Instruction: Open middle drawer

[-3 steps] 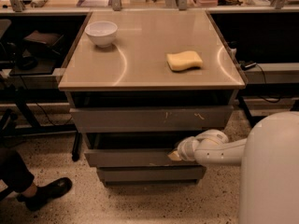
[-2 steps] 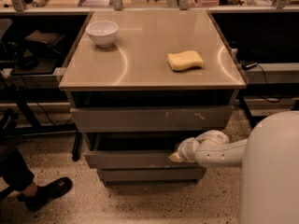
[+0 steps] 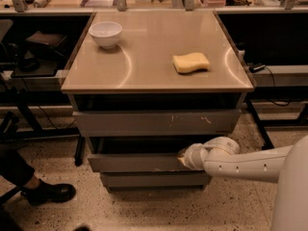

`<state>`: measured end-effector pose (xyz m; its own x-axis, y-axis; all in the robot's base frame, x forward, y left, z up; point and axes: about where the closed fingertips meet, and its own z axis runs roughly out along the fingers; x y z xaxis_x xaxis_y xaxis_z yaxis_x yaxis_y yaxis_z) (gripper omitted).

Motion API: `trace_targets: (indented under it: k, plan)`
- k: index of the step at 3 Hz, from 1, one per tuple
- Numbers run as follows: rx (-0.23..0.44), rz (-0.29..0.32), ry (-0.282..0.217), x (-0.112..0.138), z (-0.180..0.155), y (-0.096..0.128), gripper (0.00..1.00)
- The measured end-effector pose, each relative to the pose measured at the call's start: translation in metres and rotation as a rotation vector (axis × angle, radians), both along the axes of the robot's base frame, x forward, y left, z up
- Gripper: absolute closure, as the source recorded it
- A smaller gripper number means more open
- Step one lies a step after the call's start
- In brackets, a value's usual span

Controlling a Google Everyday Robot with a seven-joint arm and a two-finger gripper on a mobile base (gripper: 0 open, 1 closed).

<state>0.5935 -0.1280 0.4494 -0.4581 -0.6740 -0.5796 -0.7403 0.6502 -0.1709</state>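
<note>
**A:** Where's yr gripper?

**B:** My gripper [image 3: 183, 159] is low, touching the top edge of the middle drawer [image 3: 134, 162], at the right end of its front. Arm comes in from the right.

**A:** Clamped or open?

**B:** Can't tell, the tip's tight against that edge.

**A:** And the drawer itself?

**B:** 2nd of 3 fronts, btwn the scratched top drawer [image 3: 154, 123] and the small bottom drawer [image 3: 154, 179]. It sticks out a bit past the bottom one, w/ a dark gap above it.

**A:** On top?

**B:** White bowl [image 3: 106, 34] back left, yellow sponge [image 3: 191, 62] right of centre, well apart.
</note>
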Motion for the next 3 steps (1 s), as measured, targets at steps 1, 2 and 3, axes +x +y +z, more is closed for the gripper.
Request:
trace_targets:
  k: [1,2,3]
  plan:
    - [0.0,0.0,0.0,0.0,0.0,0.0,1.0]
    - [0.0,0.0,0.0,0.0,0.0,0.0,0.81]
    - [0.0,0.0,0.0,0.0,0.0,0.0001,0.58]
